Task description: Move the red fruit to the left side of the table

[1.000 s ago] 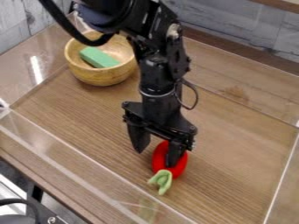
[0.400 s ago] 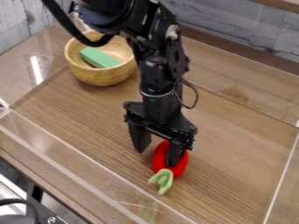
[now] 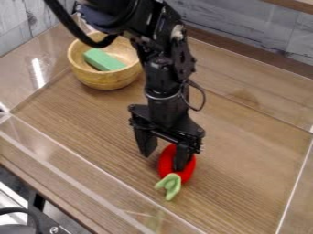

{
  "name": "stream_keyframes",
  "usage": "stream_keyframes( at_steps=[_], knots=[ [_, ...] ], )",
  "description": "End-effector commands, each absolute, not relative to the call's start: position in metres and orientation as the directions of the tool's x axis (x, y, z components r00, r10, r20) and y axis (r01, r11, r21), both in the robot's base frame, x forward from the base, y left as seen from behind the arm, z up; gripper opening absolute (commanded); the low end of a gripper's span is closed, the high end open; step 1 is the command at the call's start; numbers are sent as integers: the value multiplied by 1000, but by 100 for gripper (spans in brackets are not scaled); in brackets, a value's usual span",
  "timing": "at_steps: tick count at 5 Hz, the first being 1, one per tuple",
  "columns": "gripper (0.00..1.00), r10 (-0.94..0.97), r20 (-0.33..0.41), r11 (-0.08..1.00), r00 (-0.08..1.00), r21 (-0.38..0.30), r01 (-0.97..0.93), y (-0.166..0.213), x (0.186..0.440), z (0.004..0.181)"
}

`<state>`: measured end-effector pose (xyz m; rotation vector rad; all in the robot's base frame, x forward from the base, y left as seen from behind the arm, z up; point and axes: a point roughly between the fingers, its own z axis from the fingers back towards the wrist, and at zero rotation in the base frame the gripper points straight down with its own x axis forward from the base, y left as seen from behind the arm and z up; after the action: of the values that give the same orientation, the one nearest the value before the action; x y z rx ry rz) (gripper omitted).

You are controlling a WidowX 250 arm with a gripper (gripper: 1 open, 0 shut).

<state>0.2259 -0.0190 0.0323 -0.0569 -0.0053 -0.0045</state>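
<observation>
One fruit in play. Surface (image 3: 244,119) was wood-grain with clear walls; bowl (image 3: 104,64) sat far corner. Claw (image 3: 167,157) pointed straight down, jaws apart, straddling the fruit (image 3: 175,164) near the front wall. Advice: close squarely on the red body, not the green stem, before lifting.

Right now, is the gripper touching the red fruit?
Cannot tell. In the camera view the open gripper stands straddling the red fruit, its right-hand finger overlapping the fruit, so neither contact nor a gap shows plainly.
</observation>
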Motion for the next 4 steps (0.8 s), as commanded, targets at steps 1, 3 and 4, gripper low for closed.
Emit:
stream_keyframes(
  at_steps=[1, 3, 4],
  knots=[
    [100, 14, 40, 998, 999, -57, -11, -15, 233, 37],
    [100, 16, 49, 998, 999, -59, -13, -17, 233, 38],
    [100, 16, 52, 998, 999, -59, -12, -17, 234, 37]
  ],
)
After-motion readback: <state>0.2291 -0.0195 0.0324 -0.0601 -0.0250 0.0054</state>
